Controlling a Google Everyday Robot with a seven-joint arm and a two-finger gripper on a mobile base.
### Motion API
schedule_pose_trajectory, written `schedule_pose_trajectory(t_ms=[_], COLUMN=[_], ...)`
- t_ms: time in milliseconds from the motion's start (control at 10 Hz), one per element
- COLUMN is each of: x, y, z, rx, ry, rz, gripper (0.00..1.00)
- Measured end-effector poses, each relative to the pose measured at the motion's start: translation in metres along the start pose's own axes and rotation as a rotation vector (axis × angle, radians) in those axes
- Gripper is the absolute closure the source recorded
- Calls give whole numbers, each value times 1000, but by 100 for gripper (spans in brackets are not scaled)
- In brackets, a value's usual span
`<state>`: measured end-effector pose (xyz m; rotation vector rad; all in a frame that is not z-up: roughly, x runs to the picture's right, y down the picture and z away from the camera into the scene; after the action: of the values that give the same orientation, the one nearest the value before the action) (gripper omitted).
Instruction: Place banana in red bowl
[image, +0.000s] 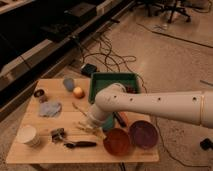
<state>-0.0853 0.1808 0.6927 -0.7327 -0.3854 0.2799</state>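
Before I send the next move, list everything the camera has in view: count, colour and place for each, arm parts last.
Wooden table: one, light wood, centre-left.
Pale yellow curved banana: one, by the gripper, left of the red bowl.
Round orange-red bowl: one, front edge of the table.
Dark purple bowl: one, right of the red bowl.
Green rectangular tray: one, back right.
Round yellow-orange fruit: one, left of the tray.
Blue-grey crumpled cloth: one, left side.
White cup: one, front left corner.
Black-handled tool: one, front edge.
Gripper: one, pale, low over the table centre at the banana.
White arm: one, reaching in from the right.
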Motion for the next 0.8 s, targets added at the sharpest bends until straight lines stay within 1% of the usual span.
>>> schedule_pose_trajectory(t_ms=[100,400,800], x=[2,21,49], y=[0,-2,1], z=[-3,-16,-28], rx=[7,34,44], ry=[6,23,31], rz=[8,60,125], gripper=[100,100,100])
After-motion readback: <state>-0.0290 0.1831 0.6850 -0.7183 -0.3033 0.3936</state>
